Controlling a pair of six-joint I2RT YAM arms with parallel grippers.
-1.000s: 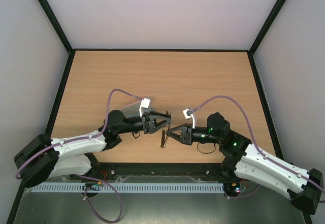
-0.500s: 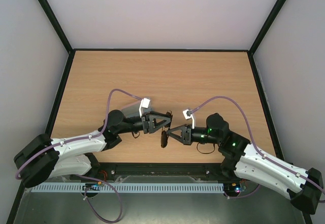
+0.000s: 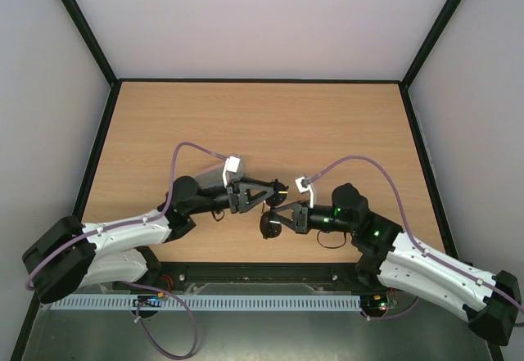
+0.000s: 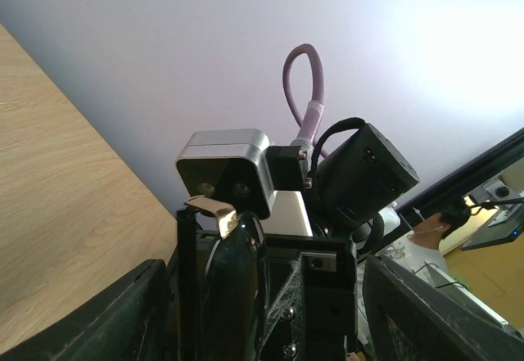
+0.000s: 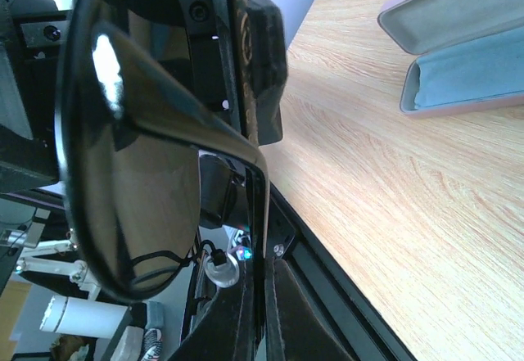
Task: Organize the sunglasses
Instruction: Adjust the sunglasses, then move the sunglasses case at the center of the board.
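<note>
The sunglasses (image 3: 268, 226) are black with dark oval lenses and hang above the table's near edge, between the two grippers. My right gripper (image 3: 276, 219) is shut on their thin frame. In the right wrist view one lens (image 5: 131, 148) fills the left side, and the frame runs down into my right gripper (image 5: 260, 291). My left gripper (image 3: 277, 194) is open just beyond them. In the left wrist view the sunglasses (image 4: 233, 287) stand edge-on between the spread fingers (image 4: 143, 316) of my left gripper (image 4: 264, 304).
An open pink case (image 5: 458, 17) with a light blue cloth (image 5: 479, 74) in it lies on the wooden table (image 5: 409, 214) behind the left gripper. The table's black front rail (image 3: 262, 269) runs just below both grippers. Black-framed walls (image 3: 98, 144) enclose the table.
My right gripper has shut on the sunglasses and turned them so that a lens faces up. My left gripper's jaws have spread a little wider and lifted slightly away.
</note>
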